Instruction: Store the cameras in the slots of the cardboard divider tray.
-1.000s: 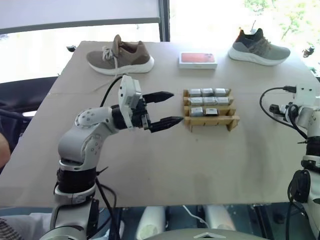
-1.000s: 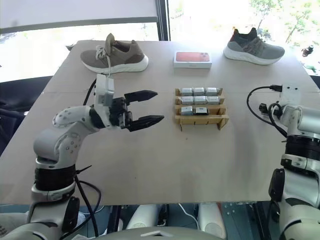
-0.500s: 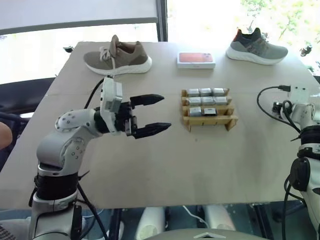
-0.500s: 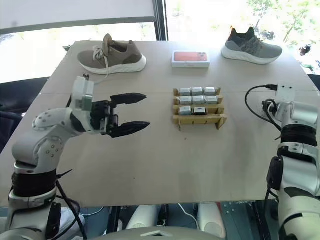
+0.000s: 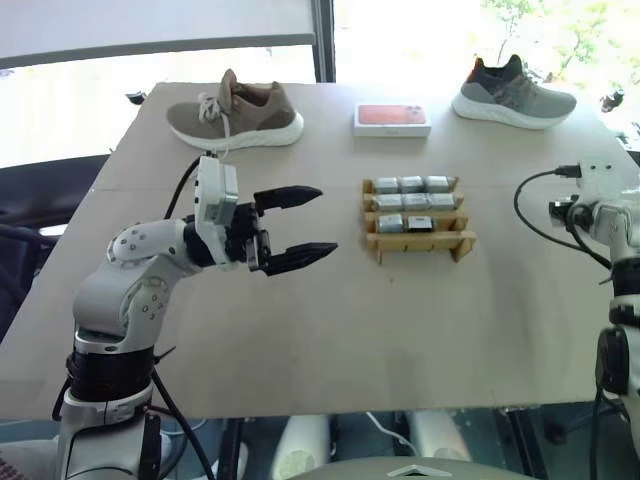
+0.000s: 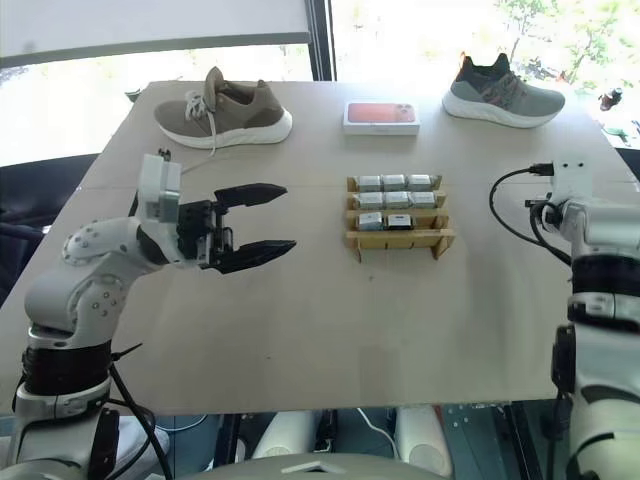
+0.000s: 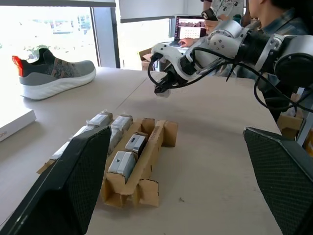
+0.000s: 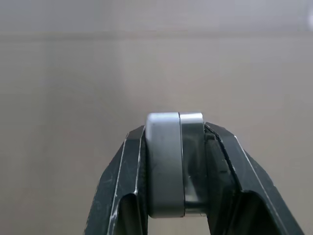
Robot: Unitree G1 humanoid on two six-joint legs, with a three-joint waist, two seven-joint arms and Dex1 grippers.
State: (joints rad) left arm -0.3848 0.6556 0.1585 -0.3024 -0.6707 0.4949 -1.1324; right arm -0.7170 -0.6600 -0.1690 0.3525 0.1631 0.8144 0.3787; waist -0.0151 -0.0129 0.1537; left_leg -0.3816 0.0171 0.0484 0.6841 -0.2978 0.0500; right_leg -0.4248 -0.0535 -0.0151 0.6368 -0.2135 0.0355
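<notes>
We see a brown counter [image 5: 400, 330] with the cardboard divider tray [image 5: 419, 243] at its middle. Cameras [image 5: 411, 184] fill the tray's two far rows, and two more sit in the near row. Our left gripper [image 5: 312, 222] hovers beside the tray, well apart from it, fingers spread wide and empty. Our right gripper [image 8: 174, 166] is clamped on one silver-grey camera [image 8: 168, 164], held above bare counter, well off to the tray's other side.
</notes>
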